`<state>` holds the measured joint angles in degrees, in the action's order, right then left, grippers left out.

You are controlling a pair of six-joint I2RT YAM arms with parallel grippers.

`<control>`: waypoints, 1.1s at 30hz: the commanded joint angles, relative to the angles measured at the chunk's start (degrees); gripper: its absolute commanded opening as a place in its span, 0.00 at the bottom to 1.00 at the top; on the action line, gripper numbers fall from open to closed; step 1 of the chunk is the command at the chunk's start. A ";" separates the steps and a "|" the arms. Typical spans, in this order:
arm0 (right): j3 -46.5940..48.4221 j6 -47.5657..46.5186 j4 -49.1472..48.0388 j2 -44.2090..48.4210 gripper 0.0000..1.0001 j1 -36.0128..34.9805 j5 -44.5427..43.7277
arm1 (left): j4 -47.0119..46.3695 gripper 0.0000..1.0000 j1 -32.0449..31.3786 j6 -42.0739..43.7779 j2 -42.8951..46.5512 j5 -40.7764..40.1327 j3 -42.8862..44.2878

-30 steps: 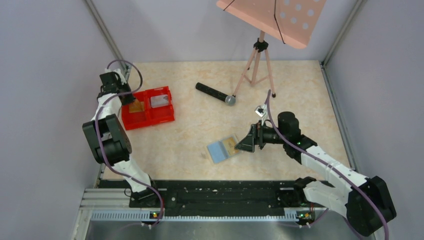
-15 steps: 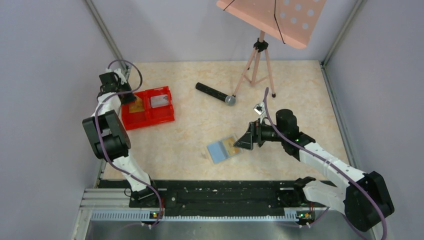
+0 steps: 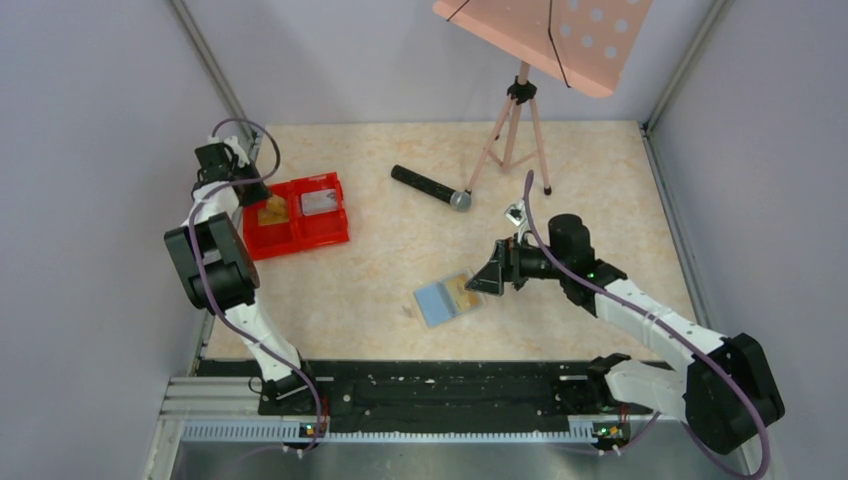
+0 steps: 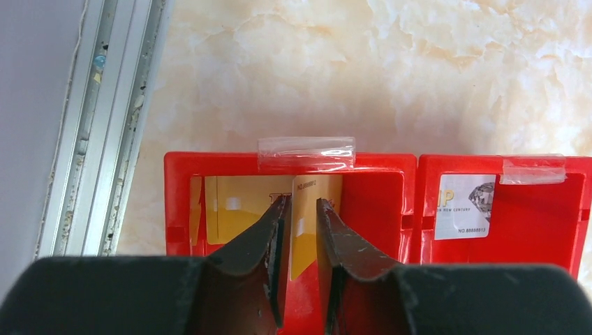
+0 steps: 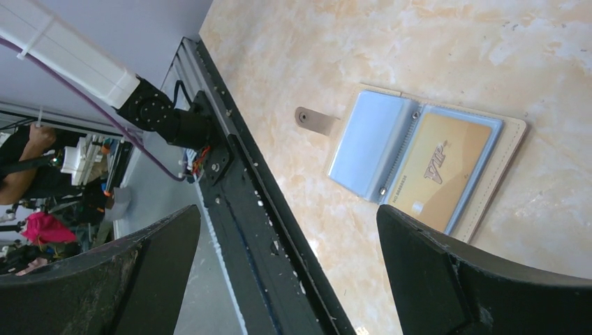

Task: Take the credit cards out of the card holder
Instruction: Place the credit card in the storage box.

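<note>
Hovering over red tray (image 4: 209, 162) near tabletop's (image 3: 380, 260) left edge, left gripper (image 4: 301, 202) slightly apart around gold card (image 4: 320, 190). Right gripper (image 3: 484, 270) wide apart beside open card holder (image 3: 437, 301).

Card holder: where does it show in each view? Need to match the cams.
Top external: card holder lies open on the table, lower centre.
Left wrist: not in it.
Right wrist: right of centre, open flat.
Shared landmark: the gold card in one of its panels.

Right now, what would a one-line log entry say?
left jaws: ajar over gold card in tray | right jaws: open near wallet | wallet: VIP card inside
</note>
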<state>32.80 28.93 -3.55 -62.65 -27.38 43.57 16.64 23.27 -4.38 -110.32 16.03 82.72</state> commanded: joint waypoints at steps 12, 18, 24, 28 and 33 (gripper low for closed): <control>3.28 -1.63 -0.46 -1.62 0.97 -0.32 -0.37 | -0.83 0.32 0.36 -1.03 -2.08 -4.03 7.18; 4.22 -1.75 2.01 -2.22 0.98 -0.31 -2.62 | -1.24 0.33 0.37 -4.65 -2.16 -1.61 7.48; 4.92 0.85 6.00 -2.25 0.99 -0.31 -8.20 | -0.64 0.32 -0.46 -10.27 1.16 4.43 3.96; 5.06 2.24 9.05 -2.27 0.98 -0.33 -11.81 | 2.81 0.32 -1.38 -12.65 4.44 9.79 1.90; 3.21 3.50 8.45 -1.90 0.90 -0.33 -10.98 | 4.38 0.31 -5.14 -18.07 10.69 12.39 -5.05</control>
<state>35.07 30.79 5.21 -64.95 -27.38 33.52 19.68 21.41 -17.17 -107.57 23.44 81.69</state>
